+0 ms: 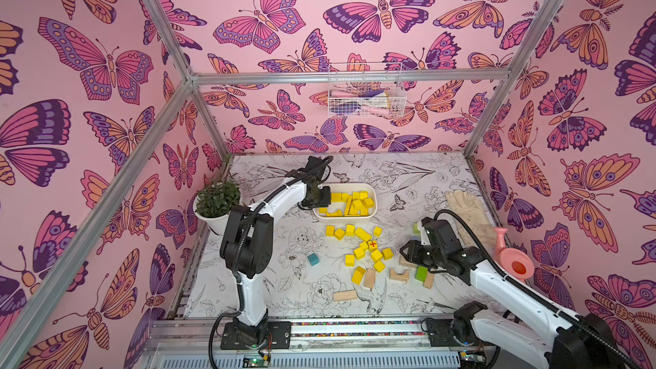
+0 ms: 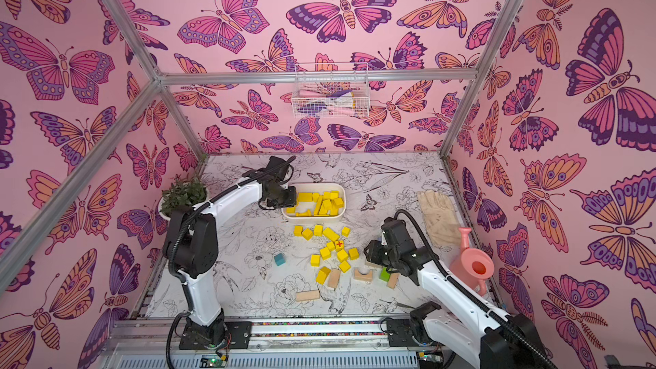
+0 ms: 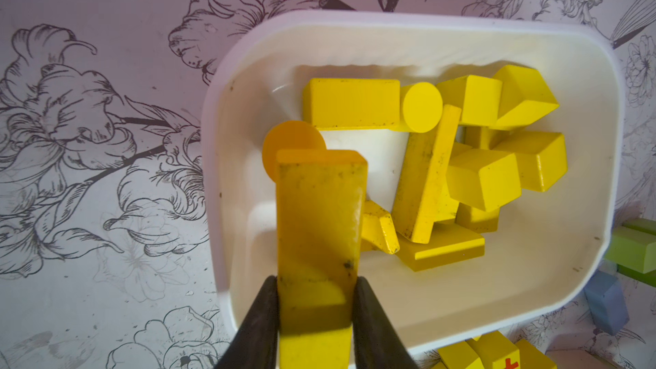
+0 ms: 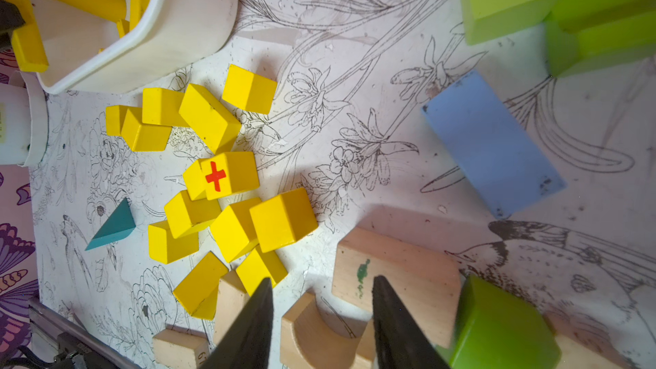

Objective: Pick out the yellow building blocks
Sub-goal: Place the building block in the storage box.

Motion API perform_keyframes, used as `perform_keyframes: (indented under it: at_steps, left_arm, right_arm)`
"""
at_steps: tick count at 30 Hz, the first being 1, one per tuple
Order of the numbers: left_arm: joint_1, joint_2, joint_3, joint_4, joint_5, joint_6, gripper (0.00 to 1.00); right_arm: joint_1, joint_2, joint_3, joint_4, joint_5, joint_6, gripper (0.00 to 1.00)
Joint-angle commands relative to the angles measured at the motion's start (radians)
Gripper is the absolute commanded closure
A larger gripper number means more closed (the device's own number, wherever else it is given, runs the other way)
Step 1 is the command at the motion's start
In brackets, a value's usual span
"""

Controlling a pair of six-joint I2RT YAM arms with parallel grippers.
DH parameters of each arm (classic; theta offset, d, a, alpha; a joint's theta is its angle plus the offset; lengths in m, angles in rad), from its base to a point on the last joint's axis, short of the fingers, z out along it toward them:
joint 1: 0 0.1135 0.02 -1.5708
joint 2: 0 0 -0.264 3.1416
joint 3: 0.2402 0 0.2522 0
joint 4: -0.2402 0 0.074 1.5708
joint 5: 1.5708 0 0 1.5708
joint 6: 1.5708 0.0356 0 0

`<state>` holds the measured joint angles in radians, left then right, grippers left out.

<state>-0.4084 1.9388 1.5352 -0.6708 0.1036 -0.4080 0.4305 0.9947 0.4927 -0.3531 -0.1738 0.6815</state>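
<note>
Left gripper (image 3: 316, 280): clamped across the narrow width of a yellow bar (image 3: 319, 207), gripped partway along
Bar's long axis: runs crosswise to the fingers, with its far end over the tub's floor
Key relation: the bar hangs above the inside of the white tub (image 1: 344, 221), at the tub's left end just within the rim; a release here would, I judge, drop it in, likely onto bare floor beside the pile
Tub: stands toward the far edge of the table (image 1: 294, 296), about midway across
Tub contents: only yellow pieces (image 1: 355, 202) as far as I can see, namely bars, cubes, a cylinder and a flat slab, heaped toward the right end; the left end is mostly bare
Loose yellow blocks (image 1: 369, 250): a dozen or so on the table between the tub and the near edge, mostly cubes, some touching; the cube with the red cross (image 4: 227, 175) sits in the middle of them
Right gripper (image 4: 322, 280): jaws apart, holding nothing, low over the plain wood blocks (image 4: 397, 271)
Nearer arm: the right one, just beside the loose cluster, which lies to its left
Not wanted: a green block (image 4: 497, 324), a blue block (image 4: 493, 143) and a teal wedge (image 4: 113, 225) lie around the cluster
Progress: roughly half sorted, by my estimate
</note>
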Motion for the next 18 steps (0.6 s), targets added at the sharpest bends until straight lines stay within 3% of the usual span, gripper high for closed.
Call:
perform_keyframes:
  at_steps: [1, 18]
  left_arm:
    - [-0.004, 0.022, 0.03, -0.036, -0.017, 0.012, 0.71]
    - [-0.001, 0.03, 0.049, -0.056, -0.021, 0.012, 0.59]
  right_arm:
    - [-0.01, -0.001, -0.011, 0.01, -0.013, 0.006, 0.53]
    - [-0.022, -0.007, -0.019, 0.016, -0.023, 0.007, 0.53]
